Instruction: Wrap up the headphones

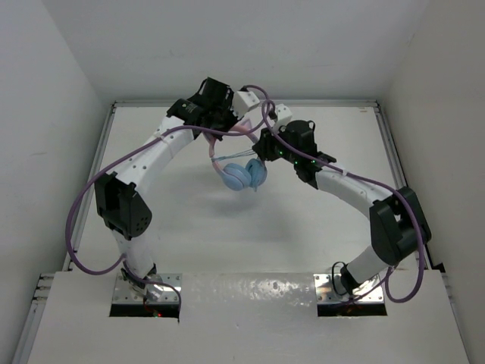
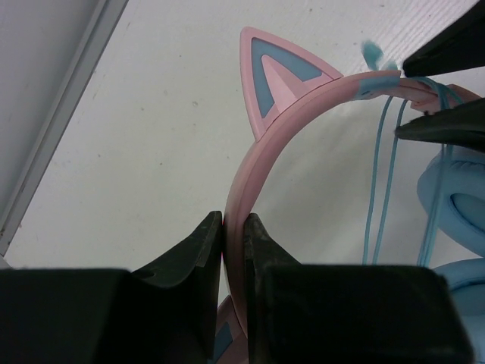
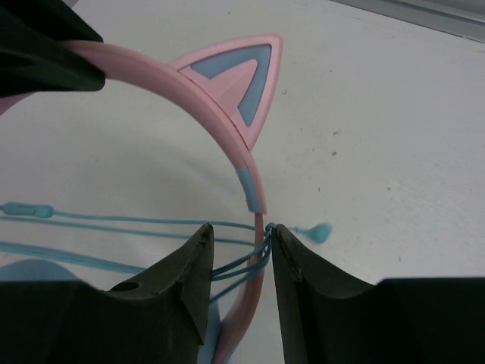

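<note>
The headphones hang above the table; their light blue ear cups (image 1: 241,174) dangle between my arms. My left gripper (image 1: 226,127) (image 2: 235,221) is shut on the pink headband (image 2: 303,106), just below a cat-ear point (image 2: 276,76). My right gripper (image 1: 261,144) (image 3: 239,231) is partly open and straddles the headband (image 3: 189,83) where several turns of thin blue cable (image 3: 114,220) cross it. The headband lies against its right finger. The cable's plug end (image 3: 322,231) sticks out past that finger. The ear cups (image 2: 455,205) and cable (image 2: 375,189) also show in the left wrist view.
The white table (image 1: 189,227) has a raised rim at the left (image 1: 102,152) and back (image 1: 333,103), with white walls around. Thick purple robot cables (image 1: 76,220) loop beside both arms. My right gripper's fingers (image 2: 447,125) show at the top right of the left wrist view.
</note>
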Motion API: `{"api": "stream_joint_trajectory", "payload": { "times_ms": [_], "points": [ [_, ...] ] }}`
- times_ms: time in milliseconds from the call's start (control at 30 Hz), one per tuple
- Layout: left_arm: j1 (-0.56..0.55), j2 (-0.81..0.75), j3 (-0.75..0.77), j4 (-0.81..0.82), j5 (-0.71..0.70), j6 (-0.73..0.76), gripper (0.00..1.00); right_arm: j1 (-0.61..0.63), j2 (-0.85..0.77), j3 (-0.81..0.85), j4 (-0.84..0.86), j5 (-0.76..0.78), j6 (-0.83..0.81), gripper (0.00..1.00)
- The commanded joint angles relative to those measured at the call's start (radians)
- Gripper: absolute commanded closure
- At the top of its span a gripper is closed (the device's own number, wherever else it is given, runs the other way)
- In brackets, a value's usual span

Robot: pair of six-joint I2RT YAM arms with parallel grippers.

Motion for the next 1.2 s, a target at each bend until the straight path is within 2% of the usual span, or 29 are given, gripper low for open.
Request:
{"api": "stream_joint_trajectory", "payload": {
  "times_ms": [0,267,400,433,500,633,733,767,833,867,933,1000,1100,1167],
  "points": [
    [-0.007,-0.052,0.048,0.072,0.021,-0.031,1.0,0.004,-0.074,-0.035,0.0,0.03,-0.037,0.63],
    [-0.007,-0.057,0.048,0.069,0.038,-0.052,1.0,0.004,-0.074,0.009,-0.015,0.027,-0.037,0.52],
    [-0.005,-0.058,0.035,0.069,0.058,-0.091,1.0,0.002,-0.101,0.075,-0.079,0.021,-0.037,0.41],
    [-0.005,-0.06,0.019,0.073,0.051,-0.1,1.0,0.002,-0.114,0.098,-0.09,0.022,-0.04,0.35],
    [-0.005,-0.058,-0.001,0.096,0.022,-0.126,1.0,0.002,-0.153,0.119,-0.125,0.04,-0.041,0.29],
    [-0.007,-0.055,-0.008,0.115,0.024,-0.143,1.0,0.002,-0.219,0.155,-0.193,0.08,-0.015,0.24],
    [-0.005,-0.055,-0.007,0.13,0.029,-0.151,1.0,0.004,-0.25,0.134,-0.269,0.119,-0.006,0.34],
    [-0.005,-0.054,-0.005,0.133,0.026,-0.155,1.0,0.002,-0.255,0.126,-0.291,0.126,-0.004,0.49],
    [-0.005,-0.055,-0.005,0.142,0.017,-0.161,1.0,0.002,-0.258,0.103,-0.352,0.159,-0.004,0.63],
    [-0.005,-0.054,-0.004,0.144,0.014,-0.166,1.0,0.002,-0.255,0.097,-0.371,0.159,-0.001,0.67],
    [-0.005,-0.052,-0.004,0.153,-0.003,-0.175,1.0,0.002,-0.247,0.092,-0.418,0.139,0.023,0.59],
    [-0.008,-0.051,-0.002,0.162,-0.024,-0.191,1.0,0.002,-0.232,0.089,-0.454,0.133,0.078,0.42],
    [-0.007,-0.051,-0.002,0.168,-0.025,-0.201,1.0,0.004,-0.233,0.054,-0.419,0.133,0.14,0.32],
    [-0.008,-0.051,-0.007,0.168,-0.025,-0.206,1.0,0.004,-0.226,0.038,-0.37,0.133,0.157,0.31]
  ]
}}
